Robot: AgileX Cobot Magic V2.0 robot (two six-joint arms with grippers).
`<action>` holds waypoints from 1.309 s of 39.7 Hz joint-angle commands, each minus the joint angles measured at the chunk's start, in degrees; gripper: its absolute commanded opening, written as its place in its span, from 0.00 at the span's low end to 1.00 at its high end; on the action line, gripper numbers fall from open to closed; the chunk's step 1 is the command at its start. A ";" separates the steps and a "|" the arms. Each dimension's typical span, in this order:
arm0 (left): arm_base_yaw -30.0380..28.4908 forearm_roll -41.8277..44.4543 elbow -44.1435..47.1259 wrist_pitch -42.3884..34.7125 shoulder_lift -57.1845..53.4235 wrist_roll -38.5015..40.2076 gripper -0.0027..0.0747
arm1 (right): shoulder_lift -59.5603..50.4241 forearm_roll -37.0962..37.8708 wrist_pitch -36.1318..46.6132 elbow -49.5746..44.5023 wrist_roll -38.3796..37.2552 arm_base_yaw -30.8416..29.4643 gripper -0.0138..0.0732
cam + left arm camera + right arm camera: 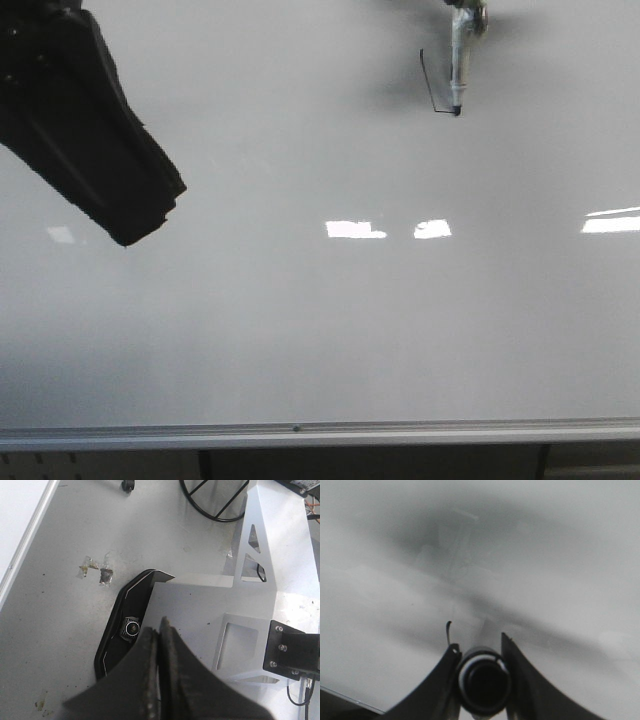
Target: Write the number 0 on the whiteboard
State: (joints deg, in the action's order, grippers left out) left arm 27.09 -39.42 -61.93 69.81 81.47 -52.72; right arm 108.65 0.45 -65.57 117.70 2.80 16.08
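Observation:
The whiteboard (300, 330) fills the front view, with a silver rail (300, 432) along its lower edge. Of the number 0 (430, 85) only a thin black open line shows at the upper right: one stroke down, then a short stroke across to the marker tip. The grey marker (459, 65) stands with its black tip touching the board at the line's end. My right gripper (479, 649) is shut on the marker (483, 680); a bit of the line (448, 630) shows beside its finger. My left gripper (156, 627) is shut and empty, off the board.
My left arm (90, 130) hangs dark over the board's upper left in the front view. Bright white light reflections (355, 229) lie across the board's middle. The left wrist view shows grey floor (60, 610), the robot's white base (200, 615) and the board's edge (20, 515).

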 commanded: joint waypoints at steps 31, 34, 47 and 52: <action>0.43 -3.13 -1.69 0.62 -1.91 -0.05 0.01 | -6.27 5.94 11.84 1.86 0.16 -1.16 0.09; 0.43 -3.13 -1.69 0.62 -1.91 -0.05 0.01 | -6.32 5.94 12.90 1.86 -0.29 -1.16 0.09; 0.43 -3.13 -1.69 0.48 -1.91 -0.05 0.01 | -6.32 5.68 17.07 1.86 -0.84 -0.31 0.09; 0.43 -3.13 -1.69 0.48 -1.91 -0.05 0.01 | -6.32 5.62 18.92 1.86 -0.84 0.60 0.09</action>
State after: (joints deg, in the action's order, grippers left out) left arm 27.09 -39.42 -61.93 69.81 81.47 -52.72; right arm 105.81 5.06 -52.75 117.70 1.99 16.13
